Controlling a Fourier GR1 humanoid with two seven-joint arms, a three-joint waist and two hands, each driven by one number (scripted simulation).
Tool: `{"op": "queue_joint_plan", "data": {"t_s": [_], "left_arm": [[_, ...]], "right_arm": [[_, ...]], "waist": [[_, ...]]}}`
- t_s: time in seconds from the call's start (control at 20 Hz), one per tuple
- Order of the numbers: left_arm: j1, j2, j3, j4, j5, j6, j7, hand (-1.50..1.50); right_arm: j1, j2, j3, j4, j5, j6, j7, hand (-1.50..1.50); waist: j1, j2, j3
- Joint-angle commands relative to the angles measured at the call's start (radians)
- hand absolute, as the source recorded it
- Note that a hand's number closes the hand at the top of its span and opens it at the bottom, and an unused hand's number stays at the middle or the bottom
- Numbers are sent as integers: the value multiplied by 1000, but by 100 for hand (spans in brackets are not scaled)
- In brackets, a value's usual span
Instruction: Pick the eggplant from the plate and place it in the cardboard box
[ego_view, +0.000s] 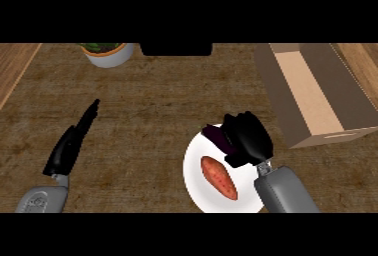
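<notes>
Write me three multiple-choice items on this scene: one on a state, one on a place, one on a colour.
1. The left hand is: A open, fingers straight; B curled round a spoon; C out of view.
2. The eggplant lies: A in the left hand; B on the plate, at the right hand; C in the cardboard box.
3. The other vegetable on the plate is: A green; B orange; C white.

Key: A, its fingers stretch out straight and hold nothing. B, purple shows at the plate's upper edge beside the right hand, well outside the cardboard box. B, it is plainly orange against the white plate.
</notes>
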Motion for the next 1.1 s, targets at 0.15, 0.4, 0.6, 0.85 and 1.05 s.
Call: {"op": "queue_joint_plan", "data": {"t_s": [0.15, 0.4, 0.6, 0.85, 1.05], "left_arm": [[21, 2, 23, 35, 13, -10, -45, 0], [39, -7, -1, -23, -11, 0, -21, 0], [-48, -30, 0, 22, -17, 9, 15, 0], [7, -16, 15, 42, -36, 27, -56, 0], [-19, -20, 24, 77, -27, 11, -64, 0]], "right_arm": [[-19, -14, -5, -379, 12, 319, 152, 150], [-118, -57, -126, -547, 12, 448, 239, 150], [-179, -75, -245, -583, -19, 505, 281, 150], [-160, -90, -355, -648, -60, 536, 329, 150], [-237, -167, -484, -505, -116, 478, 274, 150]], "waist": [[-9, 0, 3], [-8, -2, 4], [-8, 3, 4], [-4, 3, 4], [3, 6, 4]]}}
